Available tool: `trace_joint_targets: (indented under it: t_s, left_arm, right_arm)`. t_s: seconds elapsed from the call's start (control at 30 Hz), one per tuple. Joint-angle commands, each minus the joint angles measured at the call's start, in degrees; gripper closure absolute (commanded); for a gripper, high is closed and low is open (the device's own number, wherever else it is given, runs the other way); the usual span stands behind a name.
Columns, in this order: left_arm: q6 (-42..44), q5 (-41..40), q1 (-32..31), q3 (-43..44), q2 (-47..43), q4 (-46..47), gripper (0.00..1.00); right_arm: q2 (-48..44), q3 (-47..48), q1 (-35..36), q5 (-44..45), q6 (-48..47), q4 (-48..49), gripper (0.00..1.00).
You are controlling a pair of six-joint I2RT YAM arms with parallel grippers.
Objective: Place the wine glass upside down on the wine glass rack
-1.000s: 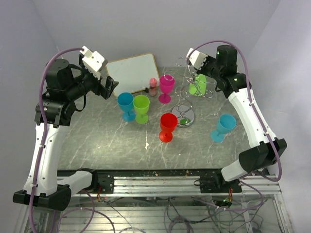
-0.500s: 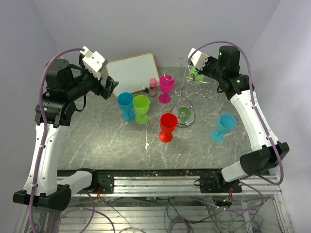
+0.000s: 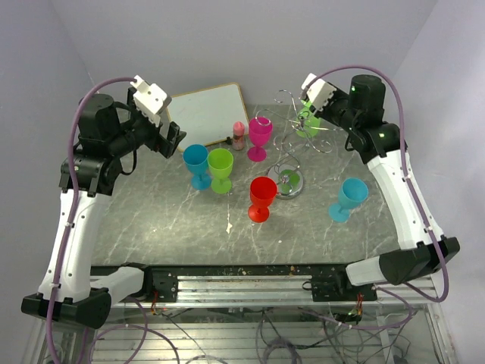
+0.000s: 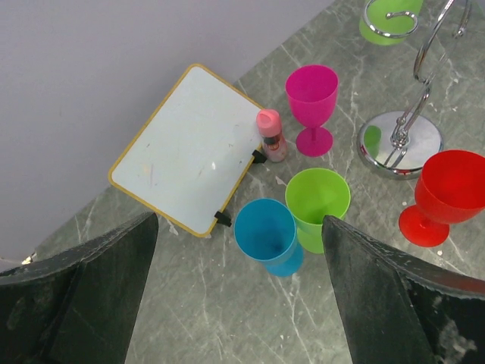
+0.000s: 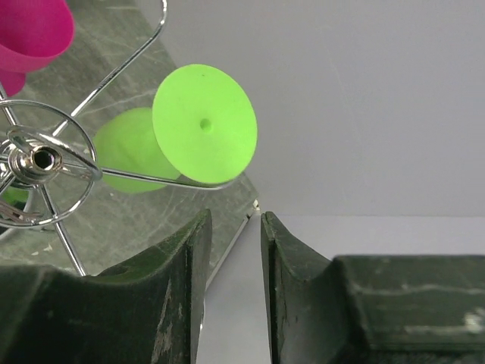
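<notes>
Right gripper (image 5: 233, 220) sits high at the far side of the counter (image 3: 151, 212), its fingers a narrow gap apart with nothing between them. Just ahead of the fingertips and a little above, the green glass (image 5: 203, 125) hangs on a wire arm of the rack (image 5: 42, 159). Its round foot faces the gripper and its bowl lies beyond and lower, so it looks upside down. The wire crosses under the foot, and the glass touches no finger.

The placing looks done. Judging from this, the only step left is for the arm to draw clear without knocking the wire.

Well below this gripper, five more glasses stand upright on the counter: pink (image 3: 260, 130), red (image 3: 263, 193), two blue, and a second green.

Left gripper (image 4: 239, 221) hovers well apart on the other side, fingers spread wide and empty, above a blue glass (image 4: 265, 235) and a whiteboard (image 4: 186, 148).
</notes>
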Motion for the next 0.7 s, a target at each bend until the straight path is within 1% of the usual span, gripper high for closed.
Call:
trace_joint_targets:
  t_s: [0.0,0.07,0.17,0.23,0.33,0.37,0.43,0.53,0.67]
  left_arm:
    - [-0.6,-2.2,0.5,-1.9,0.0,2.4,0.01]
    - [-0.9,-3.4,0.5,-2.9,0.0,3.1,0.01]
    - [-1.9,-5.2,0.5,-4.8,0.0,4.3,0.01]
    - [-2.6,-6.4,0.5,-6.2,0.0,5.0,0.01]
    - [-2.9,-8.7,0.5,-8.1,0.4,5.6,0.01]
    - [-3.2,-9.5,0.5,-8.6,0.8,5.6,0.01]
    - [-3.6,-10.7,0.5,-9.0,1.8,5.3,0.01]
    - [-5.3,-12.5,0.5,-9.6,3.8,6.1,0.01]
    - [-5.5,-11.7,0.3,-9.3,7.4,6.0,0.01]
  right_arm:
    - [-3.4,0.1,0.2,1.4,4.6,0.2,0.66]
    - [-4.3,0.1,-0.1,1.3,5.4,-0.3,0.60]
    - [-5.6,0.0,-1.8,0.2,7.8,-0.6,0.40]
    - [-6.6,0.4,-3.5,-1.5,9.6,-0.8,0.31]
    - [-8.1,0.8,-6.3,-3.9,15.0,-0.4,0.09]
    - [-8.7,1.0,-7.5,-4.8,16.7,-0.4,0.03]
    - [-9.8,1.3,-10.1,-7.6,18.7,-1.2,0.00]
    - [-11.4,1.9,-12.0,-11.3,17.2,-4.4,0.00]
    - [-13.0,0.9,-13.5,-14.9,15.9,-7.3,0.00]
